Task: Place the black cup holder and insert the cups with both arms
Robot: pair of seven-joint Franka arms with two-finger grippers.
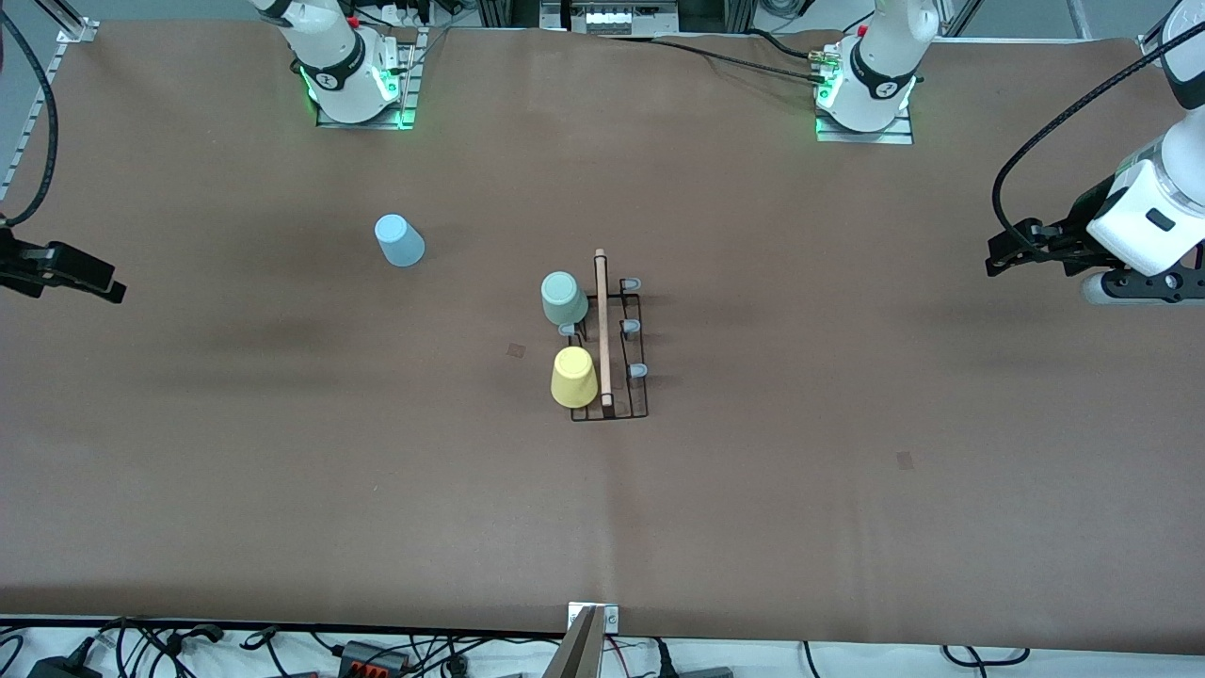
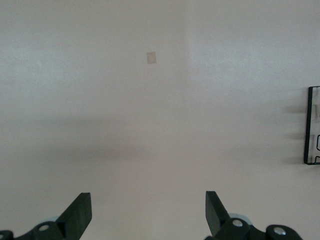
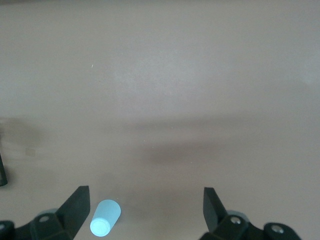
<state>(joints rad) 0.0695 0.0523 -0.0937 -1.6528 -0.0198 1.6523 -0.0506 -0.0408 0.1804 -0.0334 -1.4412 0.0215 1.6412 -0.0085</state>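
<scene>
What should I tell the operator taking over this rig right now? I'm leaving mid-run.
Left gripper: open, empty, waiting over the table at the left arm's end.
Right gripper: open, empty, over the right arm's end.
Black cup holder: placed mid-table.
Mint cup and yellow cup: upside down on pegs on the holder's side toward the right arm; the yellow one is nearer the front camera.
Blue cup: loose on the table, toward the right arm's end.
Left: put the blue cup on a free peg.
</scene>
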